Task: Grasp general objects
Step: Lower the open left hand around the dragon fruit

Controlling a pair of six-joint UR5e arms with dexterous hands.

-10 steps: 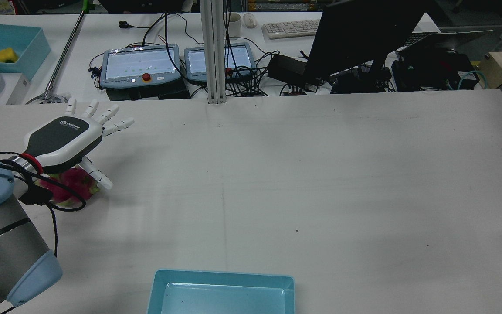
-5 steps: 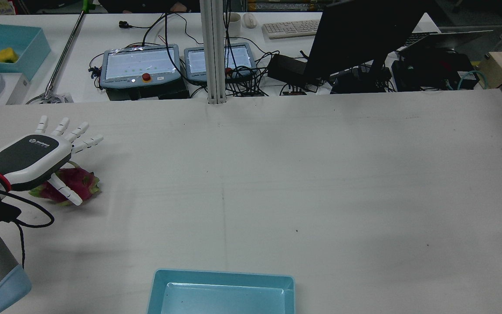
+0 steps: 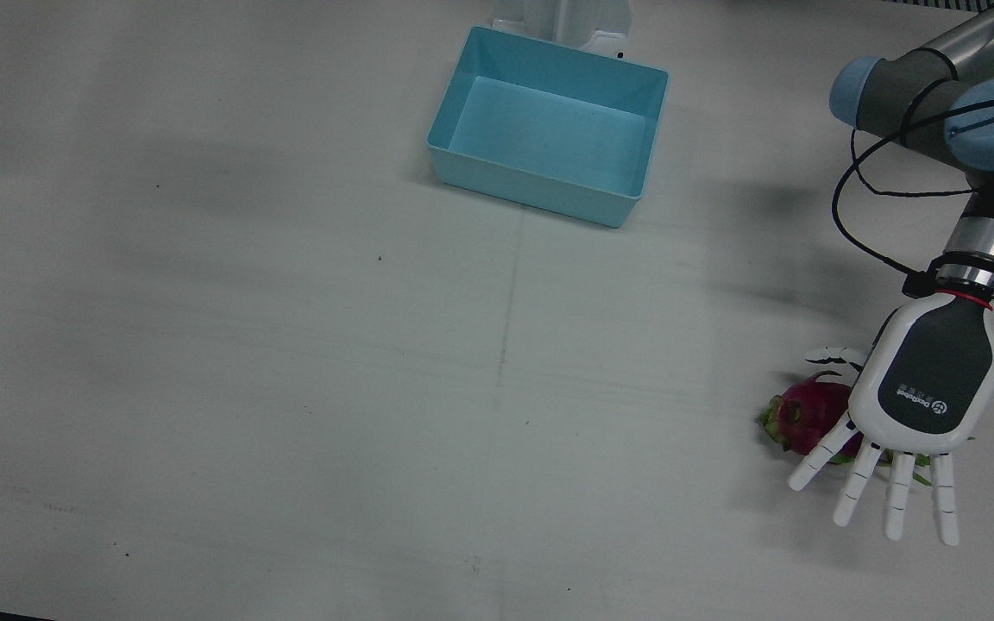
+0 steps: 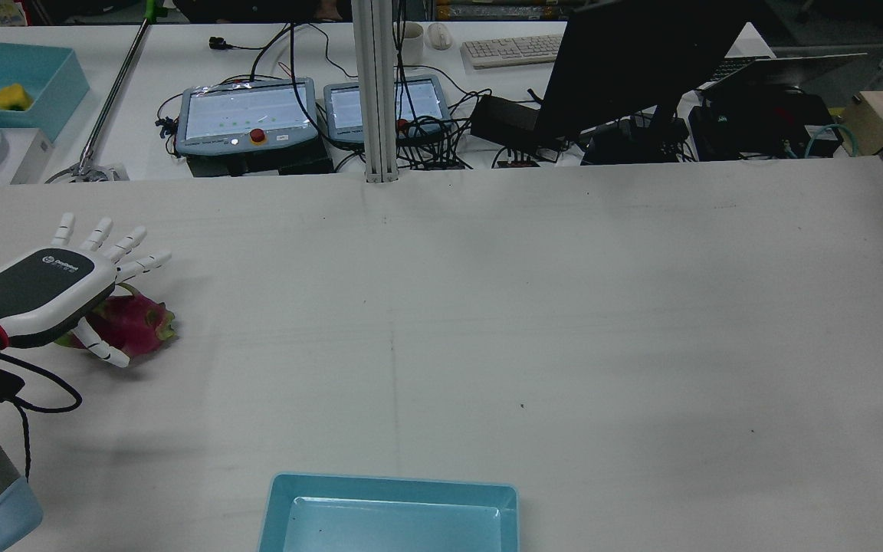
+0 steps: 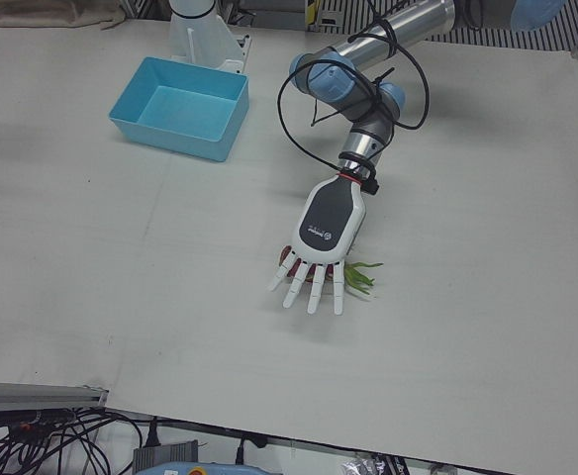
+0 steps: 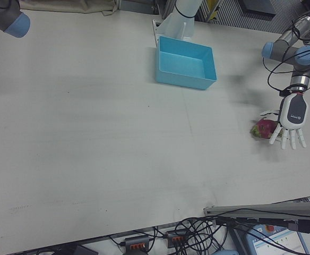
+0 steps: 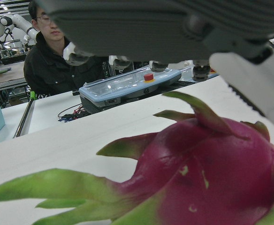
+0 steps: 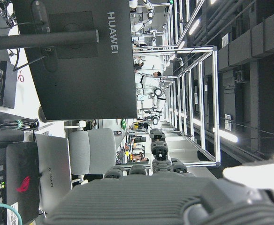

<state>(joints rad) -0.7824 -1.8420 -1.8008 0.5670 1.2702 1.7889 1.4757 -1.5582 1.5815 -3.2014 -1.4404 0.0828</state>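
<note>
A pink dragon fruit (image 3: 803, 412) with green scales lies on the white table near the robot's left side. It also shows in the rear view (image 4: 137, 320), the right-front view (image 6: 261, 128) and, filling the picture, the left hand view (image 7: 212, 173). My left hand (image 3: 924, 392) hovers palm down just over it, fingers spread and straight, thumb (image 4: 100, 349) beside the fruit, holding nothing. The same hand shows in the left-front view (image 5: 324, 230). My right hand (image 8: 165, 197) appears only in its own view, and its finger state is unclear.
A light blue bin (image 3: 540, 188) stands empty at the table's middle near the pedestals, also in the rear view (image 4: 388, 484). Teach pendants (image 4: 246, 115), cables and a monitor (image 4: 641, 61) sit on the bench beyond the table. The right arm's elbow (image 6: 6, 16) is far off.
My left hand has moved left and back toward the arm's base and come lower over the dragon fruit. Its fingers stay spread. The fruit has not moved.
</note>
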